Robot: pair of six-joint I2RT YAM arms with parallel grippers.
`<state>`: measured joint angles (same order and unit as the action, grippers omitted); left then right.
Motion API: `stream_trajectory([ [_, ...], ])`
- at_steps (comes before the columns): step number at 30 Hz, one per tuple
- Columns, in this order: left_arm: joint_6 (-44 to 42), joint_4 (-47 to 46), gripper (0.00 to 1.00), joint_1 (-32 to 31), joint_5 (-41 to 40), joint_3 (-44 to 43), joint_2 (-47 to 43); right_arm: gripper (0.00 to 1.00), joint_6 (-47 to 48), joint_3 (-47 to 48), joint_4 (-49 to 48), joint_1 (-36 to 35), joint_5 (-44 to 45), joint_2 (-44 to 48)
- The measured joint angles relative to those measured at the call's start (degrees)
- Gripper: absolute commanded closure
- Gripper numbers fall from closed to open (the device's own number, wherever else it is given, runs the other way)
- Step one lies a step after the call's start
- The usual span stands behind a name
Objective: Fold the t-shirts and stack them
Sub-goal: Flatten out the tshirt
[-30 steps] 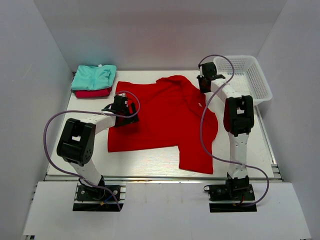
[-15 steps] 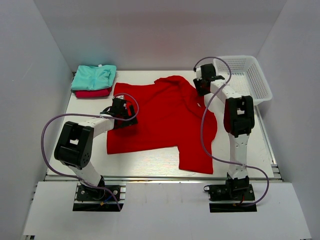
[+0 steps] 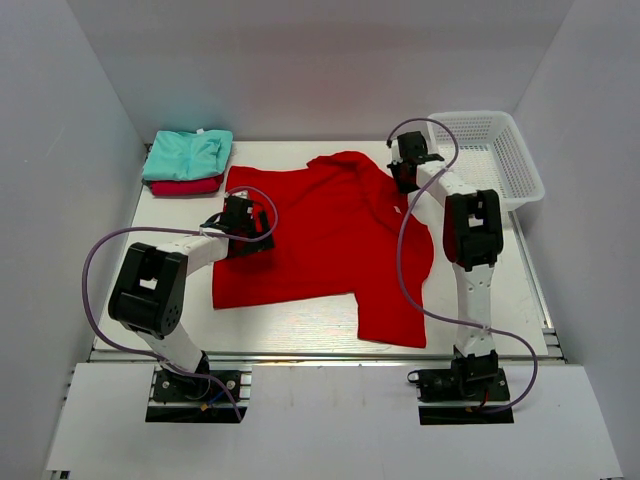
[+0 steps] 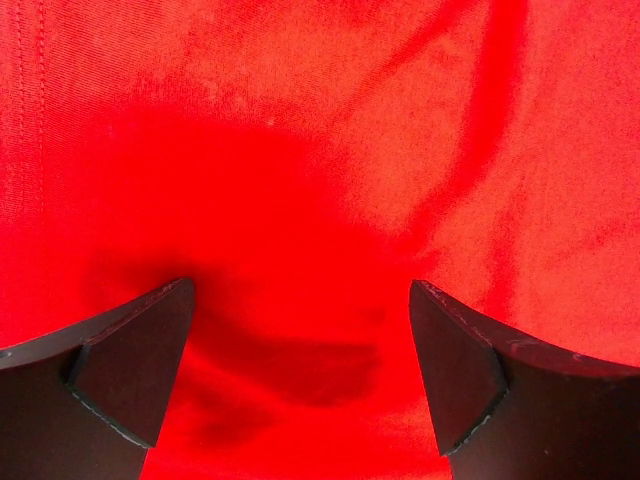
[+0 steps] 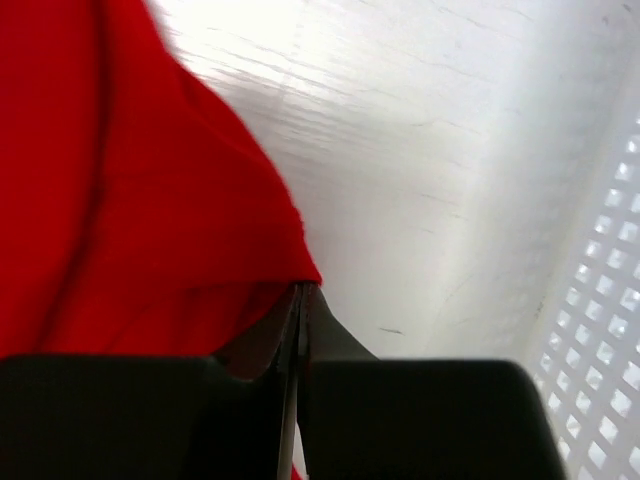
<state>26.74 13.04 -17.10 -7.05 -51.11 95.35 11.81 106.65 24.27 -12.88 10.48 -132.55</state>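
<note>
Spread over the middle of the bench (image 3: pixel 300 325): red shirt (image 3: pixel 330 240), mostly flat, rumpled along the far edge, with one lobe reaching toward the near right. Stacked in the far left corner, already folded: mint shirt (image 3: pixel 188 152) on top of crimson shirt (image 3: pixel 185 186). At the far right: basket (image 3: pixel 528 160), well apart from that stack.

Clamped on the red shirt's far right edge, just beside the basket: right fingers (image 5: pixel 300 320), closed together with a peak of cloth pinched at the tips. Spread wide and low over the shirt's left part: left fingers (image 3: pixel 242 225), holding nothing, only shadowed cloth between them. Cannot tell whether touching the cloth or just above it.

Expect thin, light, limp knit. No stiffness at all; sags and drapes from any lifted point, drags on the bench, bunches instead of sliding as a sheet. Neither fragile nor slippery; holds well in a thin pinch. Likely to wrinkle or tuck under itself if pulled from one point only.

Best taken at edges and corners, not mid-panel: hem corner, shoulder seam or sleeve edge, for the firmer bite of doubled stitching. Probably calls for a matching hold along the left edge before any lift, to carry the fold over straight. Pinching down on the flat middle risks gathering both layers or missing altogether.
</note>
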Motion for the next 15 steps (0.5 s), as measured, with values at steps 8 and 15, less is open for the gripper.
stream_trajectory([
  [8,0.04,1.07,0.01,0.00,-1.81,0.00,0.00,1.00,-1.97,0.09,-0.74,0.50,4.98,-1.01],
  [15,0.00,2.34,0.01,0.00,-3.96,-0.04,0.02,1.00,-3.74,2.73,-3.06,1.99,8.57,-1.44],
])
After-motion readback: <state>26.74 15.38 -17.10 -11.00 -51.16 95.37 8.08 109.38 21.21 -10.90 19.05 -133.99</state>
